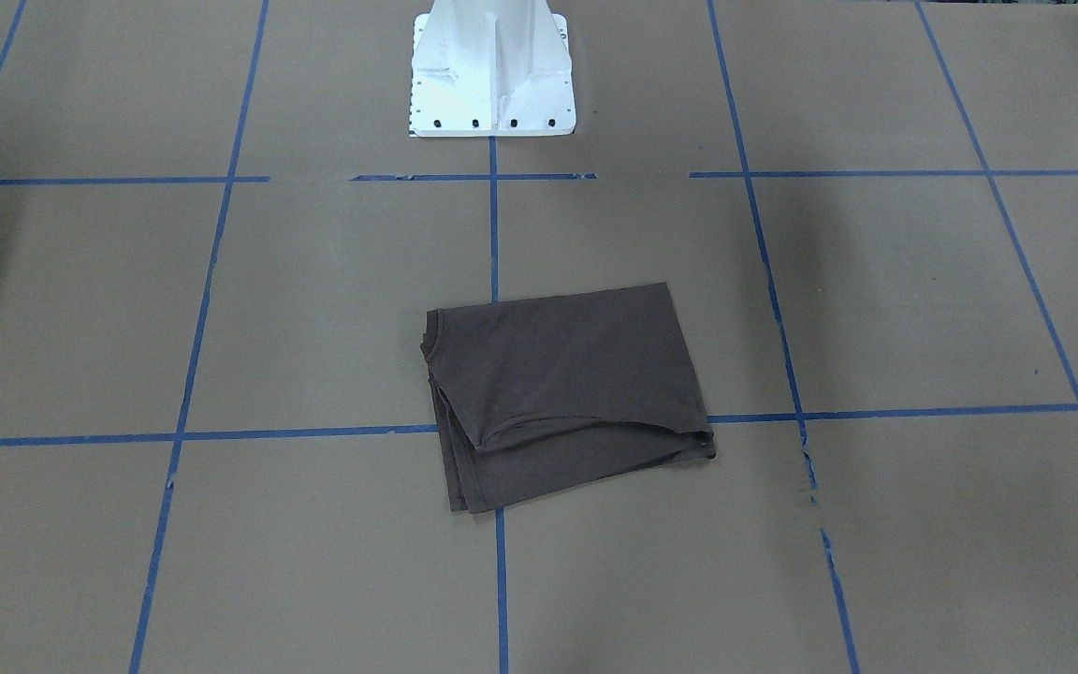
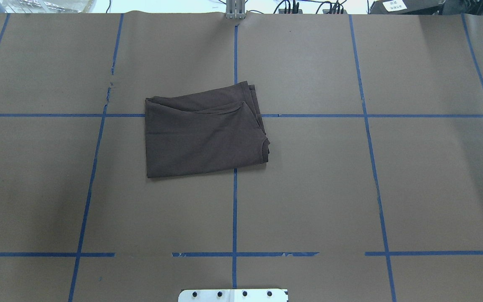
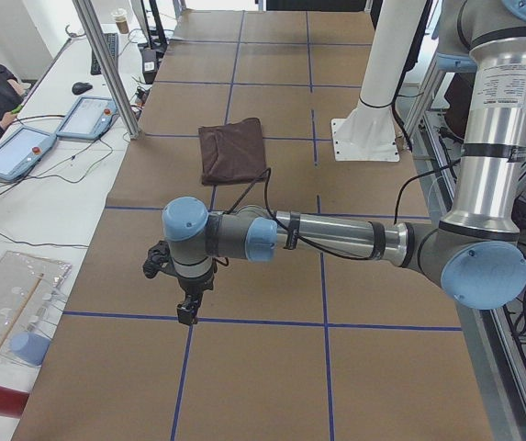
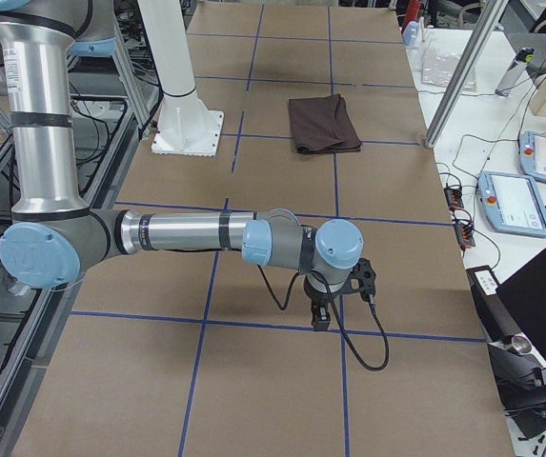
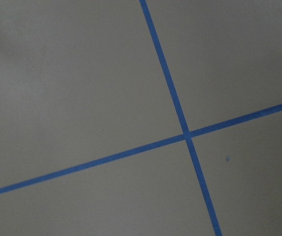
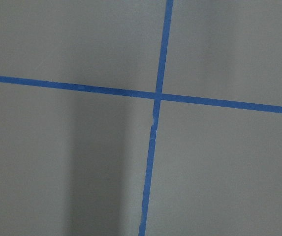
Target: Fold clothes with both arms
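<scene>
The dark brown T-shirt [image 1: 562,393] lies folded into a rough rectangle near the table's middle, with its collar edge showing at one side [image 2: 203,132]. It also shows in the side views [image 3: 232,147] [image 4: 322,122]. Neither arm is over it. My left gripper [image 3: 187,312] hangs over bare paper toward the table's left end, far from the shirt. My right gripper [image 4: 318,319] hangs over bare paper toward the right end. I cannot tell whether either is open or shut. Both wrist views show only brown paper and blue tape.
Brown paper with a grid of blue tape lines [image 2: 235,209] covers the table. The white pedestal base [image 1: 490,70] stands at the robot's side. Tablets [image 3: 56,133] and cables lie on a side bench beyond the far edge.
</scene>
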`<state>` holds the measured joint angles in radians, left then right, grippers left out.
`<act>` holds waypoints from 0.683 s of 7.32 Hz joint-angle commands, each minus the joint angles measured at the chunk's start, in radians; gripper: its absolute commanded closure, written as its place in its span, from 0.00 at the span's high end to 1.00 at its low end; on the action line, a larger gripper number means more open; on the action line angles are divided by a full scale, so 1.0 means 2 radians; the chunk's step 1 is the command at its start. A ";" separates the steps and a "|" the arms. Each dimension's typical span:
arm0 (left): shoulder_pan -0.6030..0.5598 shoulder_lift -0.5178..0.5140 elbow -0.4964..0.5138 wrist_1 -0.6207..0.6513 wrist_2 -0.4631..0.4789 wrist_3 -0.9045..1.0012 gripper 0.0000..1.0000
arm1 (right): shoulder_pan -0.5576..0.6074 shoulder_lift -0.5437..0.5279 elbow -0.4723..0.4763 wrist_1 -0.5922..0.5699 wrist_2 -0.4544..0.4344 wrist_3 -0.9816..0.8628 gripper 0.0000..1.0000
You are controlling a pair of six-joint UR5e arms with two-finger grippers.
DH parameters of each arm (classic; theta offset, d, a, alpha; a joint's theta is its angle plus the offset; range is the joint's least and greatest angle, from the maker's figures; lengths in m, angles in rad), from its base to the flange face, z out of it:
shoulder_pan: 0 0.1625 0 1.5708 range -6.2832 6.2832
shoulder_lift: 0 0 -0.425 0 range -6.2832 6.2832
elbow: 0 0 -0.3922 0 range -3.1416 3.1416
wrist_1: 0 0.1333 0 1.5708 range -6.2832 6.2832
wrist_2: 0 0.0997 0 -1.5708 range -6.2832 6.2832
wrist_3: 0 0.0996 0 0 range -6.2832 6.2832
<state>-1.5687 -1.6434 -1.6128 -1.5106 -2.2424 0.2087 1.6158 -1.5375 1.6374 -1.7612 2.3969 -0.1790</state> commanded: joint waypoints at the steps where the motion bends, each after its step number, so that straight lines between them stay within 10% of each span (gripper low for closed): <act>1: 0.000 0.003 -0.010 0.018 -0.002 0.002 1.00 | 0.007 -0.001 0.068 -0.080 -0.002 0.007 1.00; 5: 0.001 0.003 -0.005 0.009 -0.001 0.004 1.00 | 0.007 -0.036 0.004 0.022 -0.007 0.007 1.00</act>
<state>-1.5668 -1.6382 -1.6240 -1.4858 -2.2446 0.2155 1.6293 -1.5807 1.6967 -1.8261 2.3889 -0.1650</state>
